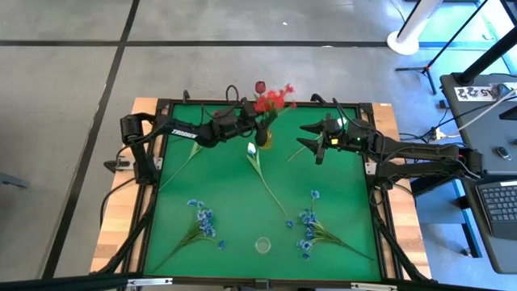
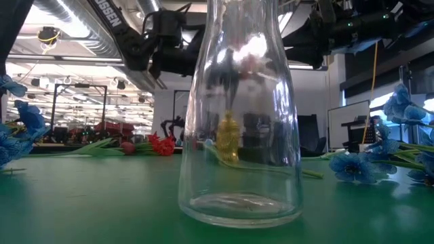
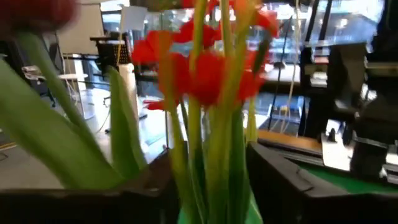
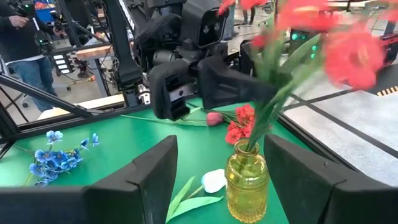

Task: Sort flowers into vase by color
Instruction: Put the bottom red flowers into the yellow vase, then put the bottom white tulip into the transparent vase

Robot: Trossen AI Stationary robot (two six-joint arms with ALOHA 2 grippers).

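The green felt-topped counter (image 1: 234,202) fills the middle of the high view, framed in black with wood outside. My left claw (image 1: 242,123) sits at the far edge beside the small ribbed amber glass vase (image 1: 264,137), and my right claw (image 1: 317,145) hangs just on the vase's other side. From above I cannot tell how my left claw's fingers stand; its wrist view shows them parted around the red-bloomed green stems (image 3: 208,124), not clearly touching. My right wrist view shows my right claw (image 4: 217,174) part open, holding nothing, vase (image 4: 247,180) between its fingers. Only the low view shows the tall clear glass bottle vase (image 2: 239,115) plainly. A white tulip-like bud (image 1: 252,149) lies beside the amber vase; blue flower sprays (image 1: 202,220) lie nearer.
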